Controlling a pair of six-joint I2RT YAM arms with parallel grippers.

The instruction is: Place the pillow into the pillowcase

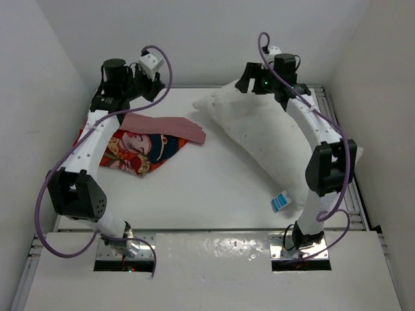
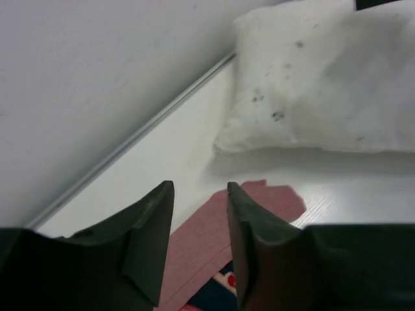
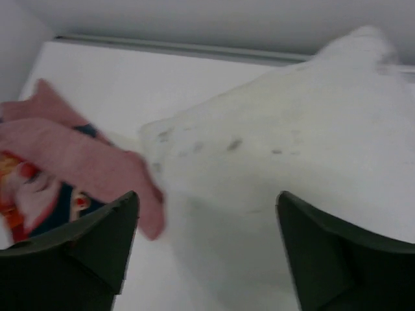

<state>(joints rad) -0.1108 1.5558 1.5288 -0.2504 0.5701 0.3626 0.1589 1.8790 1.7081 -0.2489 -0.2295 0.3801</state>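
Observation:
The white pillow (image 1: pixel 259 136) lies diagonally on the right half of the table, from the back middle to the front right. It also shows in the left wrist view (image 2: pixel 324 84) and the right wrist view (image 3: pixel 292 149). The red-orange pillowcase (image 1: pixel 139 146) lies crumpled at the left, with a pink flap reaching toward the pillow. My left gripper (image 1: pixel 154 87) hangs above the pillowcase's back edge; its jaws (image 2: pixel 200 186) are slightly apart and empty, with pink fabric (image 2: pixel 201 246) below them. My right gripper (image 1: pixel 248 79) is wide open (image 3: pixel 207 197) above the pillow's far left corner, with the pillowcase (image 3: pixel 71 155) to its left.
White walls close the table on the left, back and right. A metal rail (image 1: pixel 353 194) runs along the table's right edge beside the pillow. A small blue label (image 1: pixel 281 201) sticks out at the pillow's near end. The white table (image 1: pixel 207 188) lies between pillowcase and pillow.

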